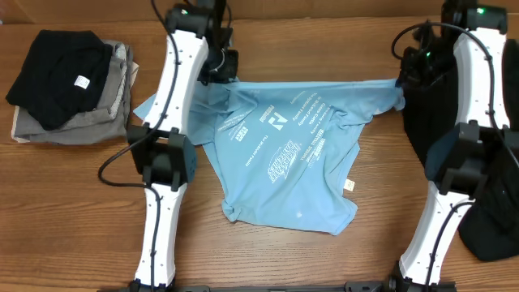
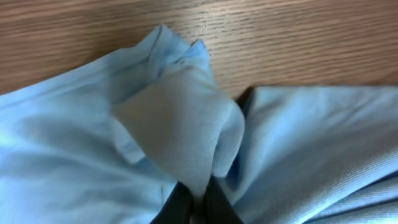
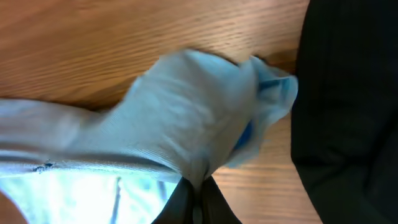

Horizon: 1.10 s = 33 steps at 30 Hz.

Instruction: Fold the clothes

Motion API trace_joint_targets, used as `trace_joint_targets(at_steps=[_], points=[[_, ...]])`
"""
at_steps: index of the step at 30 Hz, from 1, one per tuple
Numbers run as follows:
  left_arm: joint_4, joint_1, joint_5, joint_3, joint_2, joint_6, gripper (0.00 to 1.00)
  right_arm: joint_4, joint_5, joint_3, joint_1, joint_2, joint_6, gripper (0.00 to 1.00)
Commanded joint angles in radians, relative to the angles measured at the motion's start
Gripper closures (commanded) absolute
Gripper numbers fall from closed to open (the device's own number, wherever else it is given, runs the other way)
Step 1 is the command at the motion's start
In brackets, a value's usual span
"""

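Observation:
The light blue T-shirt [image 1: 284, 154] with white printed lettering is stretched across the middle of the wooden table, its far edge pulled taut between both grippers and its near part crumpled on the table. A small white tag [image 1: 349, 185] shows at its right side. My left gripper [image 1: 220, 73] is shut on the shirt's far left corner; in the left wrist view the cloth [image 2: 180, 130] bunches out of the shut jaws [image 2: 198, 208]. My right gripper [image 1: 403, 81] is shut on the far right corner; in the right wrist view the cloth [image 3: 186, 124] bunches out of the jaws [image 3: 196, 208].
A stack of folded clothes, black [image 1: 61, 65] on grey [image 1: 97, 122], lies at the far left. Dark garments [image 1: 486, 203] lie at the right under the right arm, also in the right wrist view [image 3: 348, 93]. Both arm bases stand at the near edge.

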Motion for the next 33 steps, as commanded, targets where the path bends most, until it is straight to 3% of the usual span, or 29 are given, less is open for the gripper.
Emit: trace_joint_targets(at_steps=[1, 2, 5, 7, 13, 19, 27, 33], points=[[0.015, -0.009, -0.066, 0.004, 0.027, 0.065, 0.76, 0.013, 0.072, 0.011, -0.064, 0.002, -0.002, 0.96], [0.024, -0.014, -0.071, 0.004, 0.030, 0.074, 0.62, 0.017, 0.072, 0.011, -0.074, 0.002, -0.002, 0.96], [0.055, -0.017, -0.115, 0.005, 0.030, 0.073, 0.35, 0.018, 0.064, 0.011, -0.100, 0.002, -0.001, 0.96], [0.068, -0.008, -0.142, 0.005, 0.028, 0.072, 0.24, 0.011, 0.060, 0.011, -0.119, 0.002, -0.002, 0.96], [0.045, 0.048, -0.065, 0.005, 0.029, 0.097, 0.23, 0.005, 0.061, 0.011, -0.148, 0.002, -0.002, 0.96], [0.048, 0.053, 0.107, 0.004, 0.034, 0.372, 0.27, 0.011, 0.061, 0.011, -0.148, 0.003, -0.002, 0.96], [0.072, 0.005, 0.130, -0.004, 0.034, 0.558, 0.29, 0.005, 0.061, 0.011, -0.148, 0.003, -0.002, 0.96], [0.122, -0.009, 0.098, -0.073, 0.034, 0.589, 0.30, -0.004, 0.061, 0.011, -0.148, 0.003, -0.002, 0.96]])
